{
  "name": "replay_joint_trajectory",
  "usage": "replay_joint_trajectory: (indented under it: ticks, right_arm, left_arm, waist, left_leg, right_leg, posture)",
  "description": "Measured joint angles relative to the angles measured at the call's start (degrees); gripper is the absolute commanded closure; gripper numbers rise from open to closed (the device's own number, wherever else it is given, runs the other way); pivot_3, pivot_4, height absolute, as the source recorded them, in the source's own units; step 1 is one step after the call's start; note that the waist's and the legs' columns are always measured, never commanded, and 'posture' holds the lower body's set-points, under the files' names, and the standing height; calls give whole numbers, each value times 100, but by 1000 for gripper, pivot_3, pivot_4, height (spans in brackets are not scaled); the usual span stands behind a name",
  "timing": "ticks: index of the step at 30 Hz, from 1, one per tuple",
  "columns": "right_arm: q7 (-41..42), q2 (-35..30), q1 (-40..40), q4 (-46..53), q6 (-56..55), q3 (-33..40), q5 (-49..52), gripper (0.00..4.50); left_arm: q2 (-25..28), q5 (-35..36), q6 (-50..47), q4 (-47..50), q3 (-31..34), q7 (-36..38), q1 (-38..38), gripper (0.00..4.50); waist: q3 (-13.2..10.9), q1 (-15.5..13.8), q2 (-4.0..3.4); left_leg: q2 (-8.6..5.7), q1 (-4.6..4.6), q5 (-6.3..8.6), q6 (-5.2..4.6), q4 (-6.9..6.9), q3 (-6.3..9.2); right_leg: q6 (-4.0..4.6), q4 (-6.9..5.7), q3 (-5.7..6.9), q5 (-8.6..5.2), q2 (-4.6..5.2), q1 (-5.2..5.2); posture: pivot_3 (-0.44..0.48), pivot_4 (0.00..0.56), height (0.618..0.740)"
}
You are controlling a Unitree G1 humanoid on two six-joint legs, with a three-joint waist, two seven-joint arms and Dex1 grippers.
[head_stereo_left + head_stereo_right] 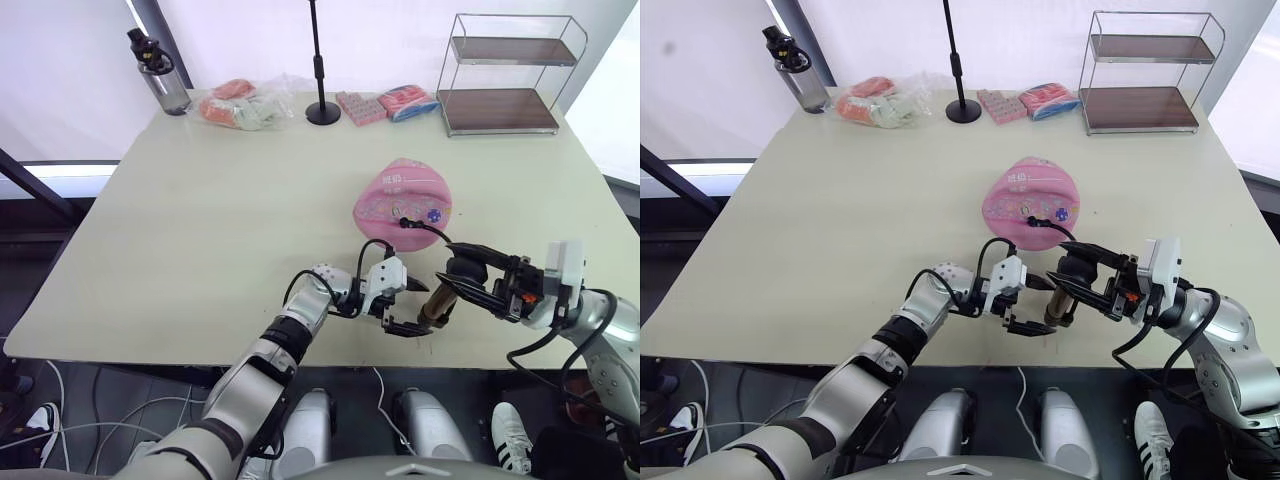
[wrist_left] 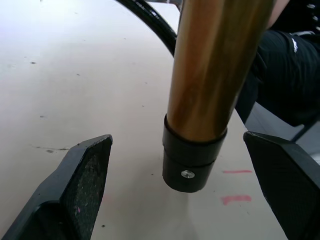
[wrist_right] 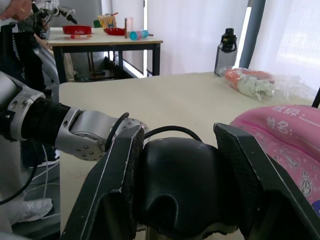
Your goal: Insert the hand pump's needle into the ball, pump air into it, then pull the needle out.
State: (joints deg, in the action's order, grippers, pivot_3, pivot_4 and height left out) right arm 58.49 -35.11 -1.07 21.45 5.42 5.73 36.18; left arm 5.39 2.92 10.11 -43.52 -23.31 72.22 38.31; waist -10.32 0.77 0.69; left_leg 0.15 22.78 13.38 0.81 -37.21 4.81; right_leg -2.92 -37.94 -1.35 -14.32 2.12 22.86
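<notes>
Now my right gripper (image 3: 175,200) clamps the pump (image 2: 210,75) handle; my left gripper (image 1: 408,312) fingers stand apart around its base.

One surface (image 1: 200,230), cream-topped.
One pink ball (image 1: 405,198), partly flat.
One hand pump (image 1: 437,305), bronze barrel with black end cap; one black hose (image 1: 432,232) running from it to the ball.
One water bottle (image 1: 158,72), dark cap.
One black stand (image 1: 321,70), round base with upright pole.
One wire rack (image 1: 505,75), two wooden shelves.
Three packets along the far edge: one clear bag (image 1: 245,105) with orange and pale contents, one pink patterned pack (image 1: 360,107), one pink and blue pack (image 1: 408,101).
Two claws: left claw (image 1: 403,307), right claw (image 1: 470,281).
</notes>
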Motion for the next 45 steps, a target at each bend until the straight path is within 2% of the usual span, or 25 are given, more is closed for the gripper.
replay_joint_trajectory:
  ticks: [10,19,22,26,27,28,29,40,45]
  right_arm:
    - [408,25,46,-451,-380,5,-100,2772]
    - [500,71,99,-588,-485,5,-100,2772]
    - [503,80,120,-627,-494,5,-99,2772]
    - [508,95,122,-651,-540,5,-101,2772]
    - [510,95,122,-654,-547,5,-103,2772]
    - [511,94,122,-655,-553,5,-104,2772]
    - [507,95,125,-654,-565,6,-102,2772]
    - [455,31,132,-613,-492,43,-106,2772]
    - [339,-174,108,-281,-131,269,142,2772]
  left_arm:
    - [-212,-414,209,-527,-105,63,249,30]
    - [-420,-741,121,-697,-197,-268,182,30]
    - [-471,-768,80,-710,-196,-366,171,816]
    - [-478,-829,66,-717,-195,-401,170,2349]
    - [-482,-843,66,-717,-196,-412,166,2503]
    - [-487,-853,68,-717,-196,-451,153,3088]
    - [-490,-857,89,-716,-198,-463,146,3443]
    - [-548,-947,168,-587,-179,-744,-92,3501]
    - [-500,-979,280,-595,-203,-834,-137,3502]
  waist:
    - [1,1,1]
    - [1,1,0]
    - [2,0,1]
    - [2,0,1]
    - [2,0,1]
    - [2,0,0]
    - [3,0,1]
    - [7,-25,2]
    - [7,-35,1]
  left_leg:
    - [0,-2,0,0,-5,-1]
    - [0,-5,0,0,-7,-1]
    - [0,-5,0,0,-9,-1]
    - [0,-6,0,0,-9,-1]
    - [0,-6,0,0,-9,-1]
    - [0,-5,0,0,-9,-1]
    - [0,-6,0,0,-9,-1]
    - [-2,-16,0,0,-14,1]
    - [-3,-15,0,0,-16,1]
  right_leg:
    - [-2,-2,-2,1,0,-2]
    - [-4,-6,-2,2,0,-3]
    - [-5,-5,-3,3,0,-5]
    - [-6,-5,-3,4,0,-5]
    - [-5,-5,-3,4,0,-5]
    - [-6,-5,-3,4,0,-5]
    - [-6,-5,-3,4,0,-5]
    - [-8,-4,-2,5,2,-21]
    - [-10,-2,-2,6,3,-22]
  posture:
    - [0,150,731]
    - [0,150,731]
    - [0,150,731]
    - [0,150,731]
    - [0,150,731]
    - [0,150,731]
    - [0,150,731]
    - [0,150,731]
    - [0,150,731]
